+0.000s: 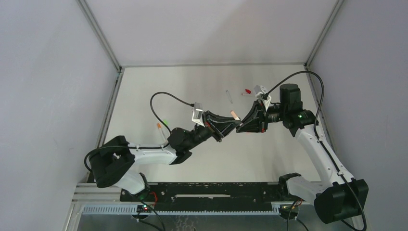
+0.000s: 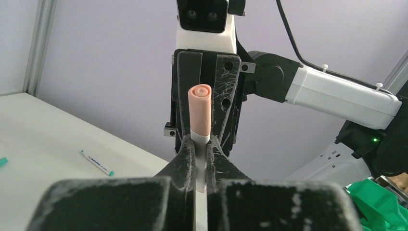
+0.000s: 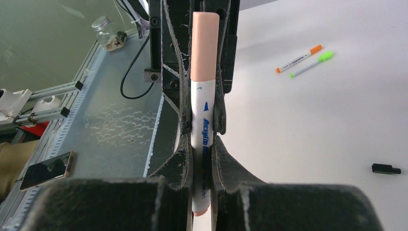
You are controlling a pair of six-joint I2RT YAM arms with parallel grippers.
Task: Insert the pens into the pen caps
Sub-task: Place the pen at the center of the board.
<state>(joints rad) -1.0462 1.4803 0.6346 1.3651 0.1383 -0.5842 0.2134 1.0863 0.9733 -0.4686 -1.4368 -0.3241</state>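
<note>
A white-barrelled pen [image 3: 202,115] with blue lettering carries a peach pen cap [image 3: 204,45] on its end, held above the middle of the table. My right gripper [image 3: 202,139] is shut on the barrel. My left gripper [image 2: 202,144] faces it and is shut on the same barrel just below the cap [image 2: 200,113]. In the top view the capped pen [image 1: 234,114] sticks up where the two grippers meet. Orange [image 3: 298,58] and green [image 3: 312,63] capped pens lie side by side on the table. A black cap [image 3: 386,169] lies loose.
A pen with a teal end [image 2: 96,162] lies on the table toward the back. A red cap [image 1: 248,91] and another pen [image 1: 230,96] sit toward the back. Grey walls [image 1: 48,96] close in the table. A glass jar [image 3: 108,33] stands off the table.
</note>
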